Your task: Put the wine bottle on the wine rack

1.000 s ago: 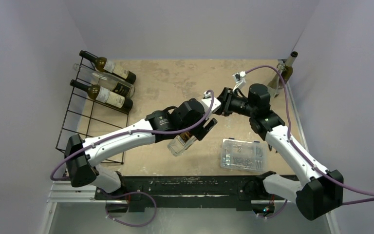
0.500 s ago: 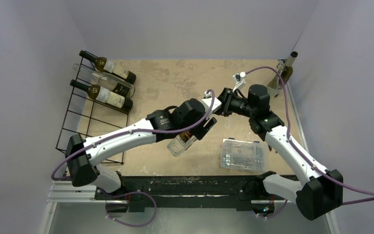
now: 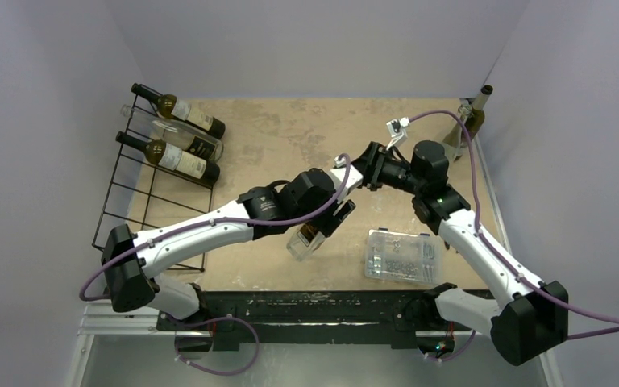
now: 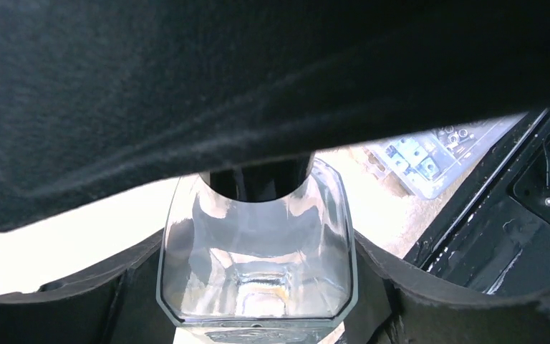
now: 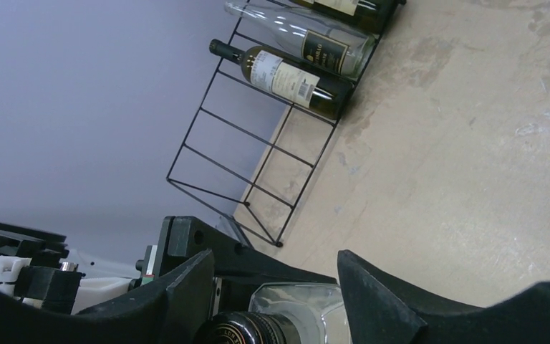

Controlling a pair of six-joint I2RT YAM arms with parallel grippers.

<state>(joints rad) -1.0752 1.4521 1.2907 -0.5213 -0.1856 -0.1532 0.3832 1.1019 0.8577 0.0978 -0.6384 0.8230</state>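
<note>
Fingers of the left gripper (image 4: 258, 304) press in on both sides of the clear, square-shouldered wine bottle (image 4: 256, 261), pinching its body from left and right in the wrist view. From above, this gripper (image 3: 324, 224) sits across the upper part of the wine bottle (image 3: 305, 240), whose glass base pokes out on the near side. The bottle is in the middle of the table (image 3: 290, 133), a little nearer its front edge, and it looks carried rather than resting, though I cannot be sure it is clear of the surface. Its long axis runs on a slant: base toward the arm bases and slightly left, neck away and to the right, tilted rather than upright. At the neck end waits the right gripper (image 3: 355, 172). Its own camera shows the gripper (image 5: 276, 266) spread wide, one finger on each side of the bottle's dark cap (image 5: 247, 331), with the clear shoulder (image 5: 302, 308) just beside the cap. I cannot tell whether either finger touches it. Farther out, well to the left, stands the black wire wine rack (image 3: 149, 211). Three bottles (image 3: 176, 157) lie across its far rows, necks to the left, and its near cells are bare. A clear plastic box (image 3: 403, 255) lies near the front edge on the right, well to the right of the held bottle's base. Another bottle (image 3: 474, 117) stands upright in the far right corner.
</note>
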